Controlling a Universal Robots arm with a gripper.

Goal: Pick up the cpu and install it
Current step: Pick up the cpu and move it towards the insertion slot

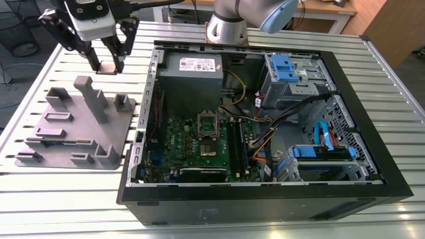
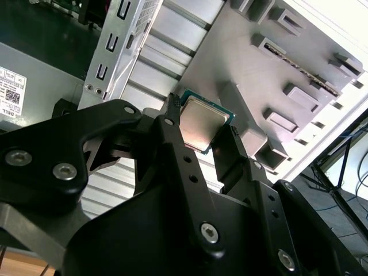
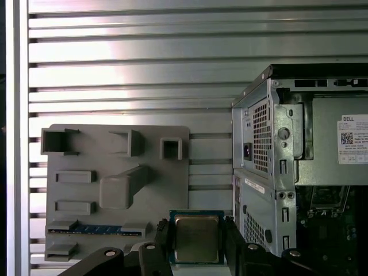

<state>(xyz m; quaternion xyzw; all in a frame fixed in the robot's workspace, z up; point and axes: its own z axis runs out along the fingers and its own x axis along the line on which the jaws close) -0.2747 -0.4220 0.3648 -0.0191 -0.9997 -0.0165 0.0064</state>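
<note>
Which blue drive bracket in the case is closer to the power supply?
The upper blue bracket in the exterior view, level with the power supply; the other blue bracket sits far lower.

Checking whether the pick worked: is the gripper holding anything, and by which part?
Yes. The gripper holds the cpu, its fingers pinching two opposite side edges, with the shiny top exposed.

slatted aluminium table (image 1: pixel 59 199), ribs running across the exterior view, with bright glare on the slats in the first wrist view. behind it stand a wooden desk (image 1: pixel 329 7) on white legs and a brown wooden panel (image 1: pixel 391 30). grey floor (image 1: pixel 8 64) with a black wheel (image 1: pixel 25 48) lies at the exterior view's left.
</note>
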